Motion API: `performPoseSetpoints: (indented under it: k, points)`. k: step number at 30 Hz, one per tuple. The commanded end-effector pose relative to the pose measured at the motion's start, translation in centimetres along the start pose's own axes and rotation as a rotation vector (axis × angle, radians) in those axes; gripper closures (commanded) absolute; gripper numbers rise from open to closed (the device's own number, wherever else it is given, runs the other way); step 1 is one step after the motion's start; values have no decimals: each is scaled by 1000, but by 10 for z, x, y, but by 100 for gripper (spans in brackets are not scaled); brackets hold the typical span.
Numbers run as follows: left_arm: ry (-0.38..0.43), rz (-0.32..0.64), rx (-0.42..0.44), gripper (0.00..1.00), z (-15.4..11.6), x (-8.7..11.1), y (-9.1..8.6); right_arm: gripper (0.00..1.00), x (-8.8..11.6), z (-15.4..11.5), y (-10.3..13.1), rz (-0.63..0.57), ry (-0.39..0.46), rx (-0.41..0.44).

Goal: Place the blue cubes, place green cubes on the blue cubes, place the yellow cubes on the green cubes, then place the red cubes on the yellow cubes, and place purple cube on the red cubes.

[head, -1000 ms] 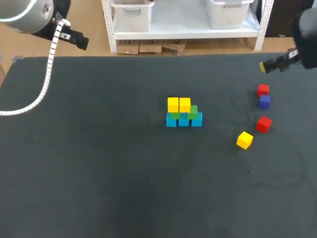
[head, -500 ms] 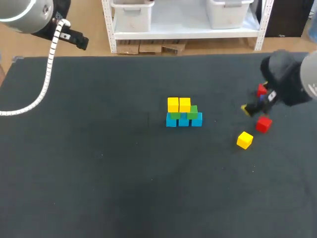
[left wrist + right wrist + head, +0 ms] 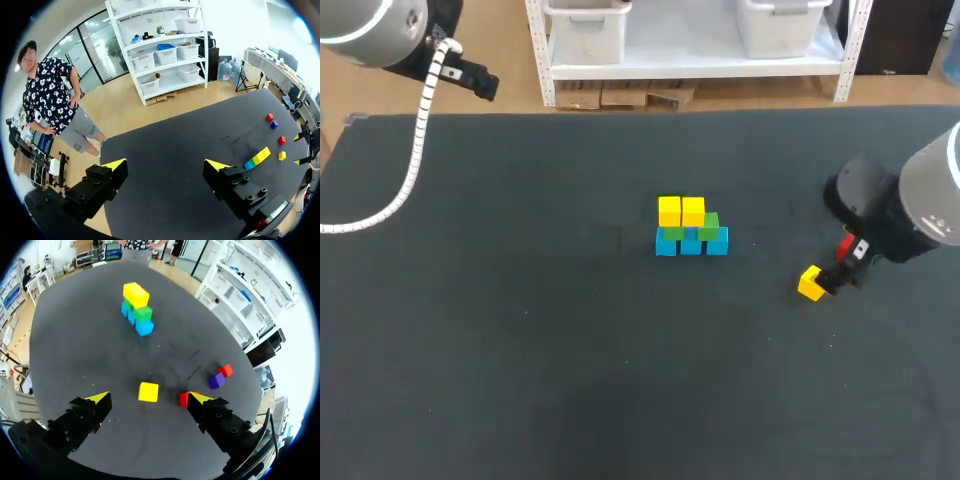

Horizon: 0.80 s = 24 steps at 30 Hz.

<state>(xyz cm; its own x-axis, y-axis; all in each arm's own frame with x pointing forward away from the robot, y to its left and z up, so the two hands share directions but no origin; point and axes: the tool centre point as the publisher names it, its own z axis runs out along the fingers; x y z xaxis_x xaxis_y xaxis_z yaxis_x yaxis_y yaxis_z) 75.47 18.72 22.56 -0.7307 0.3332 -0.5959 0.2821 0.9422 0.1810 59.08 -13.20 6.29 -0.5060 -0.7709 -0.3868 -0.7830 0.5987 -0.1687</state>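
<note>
The yellow cube [image 3: 148,391] lies on the table [image 3: 520,330] right of the stack [image 3: 690,228], well apart from it. It sits ahead of the right gripper [image 3: 150,397], centred in the gap of its spread fingers and untouched. Its faces look roughly square to them. A red cube [image 3: 184,399] lies just beside it, close by one finger, and could get nudged. The mat from there to the stack is bare. The left gripper [image 3: 167,165], fingers also spread, hangs far off on the stack's other side, so the right arm is nearer.
</note>
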Motion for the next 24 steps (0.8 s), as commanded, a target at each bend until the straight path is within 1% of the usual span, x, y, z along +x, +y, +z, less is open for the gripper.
performPoseSetpoints:
  k: [1,7,11,15,23,24]
  points:
    - [0,2,2,0,-1,0,1,0,-5,13,-5,-1,188,-72]
    - [0,2,2,0,-1,0,1,0,-10,33,-2,-11,208,-111]
    - [0,2,2,0,-1,0,1,0,-8,44,-1,23,211,-153]
    - [0,2,2,0,-1,0,1,0,-3,51,-1,36,231,-184]
    - [0,2,2,0,-1,0,1,0,2,57,1,33,253,-208]
    - [0,2,2,0,-1,0,1,3,2,57,1,34,254,-212]
